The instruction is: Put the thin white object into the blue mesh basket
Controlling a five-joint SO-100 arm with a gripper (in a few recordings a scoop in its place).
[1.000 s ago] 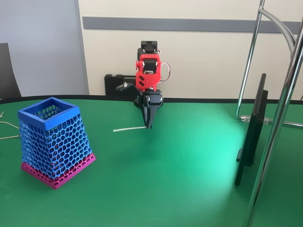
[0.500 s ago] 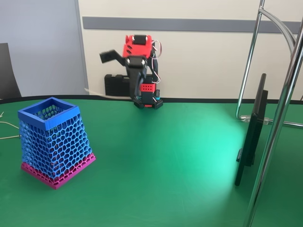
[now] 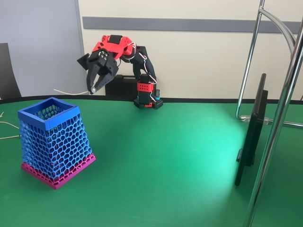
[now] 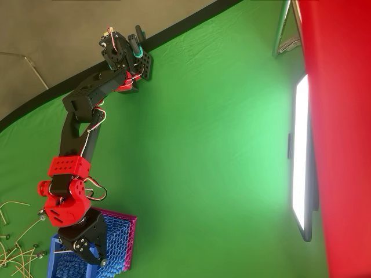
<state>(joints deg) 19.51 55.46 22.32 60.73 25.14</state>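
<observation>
In the fixed view the red and black gripper [image 3: 94, 88] hangs in the air, above and just behind the far right corner of the blue mesh basket [image 3: 53, 141]. It is shut on the thin white object [image 3: 71, 91], which sticks out level to the left over the basket's open top. The basket stands upright on the green table with its magenta band at the bottom. From overhead the gripper [image 4: 88, 253] sits over the basket [image 4: 119, 240], whose blue rim and magenta base show beneath it. The strand sticks out left of the gripper there.
A thin monitor [image 3: 251, 137] and chrome stand legs [image 3: 284, 94] occupy the table's right side. Several pale loose wires [image 4: 17, 249] lie left of the basket. A black box [image 3: 116, 85] sits behind the arm's base [image 3: 147, 101].
The gripper lifted the white strand off the table's middle, rose, and swung left; it now holds the strand above the basket.
</observation>
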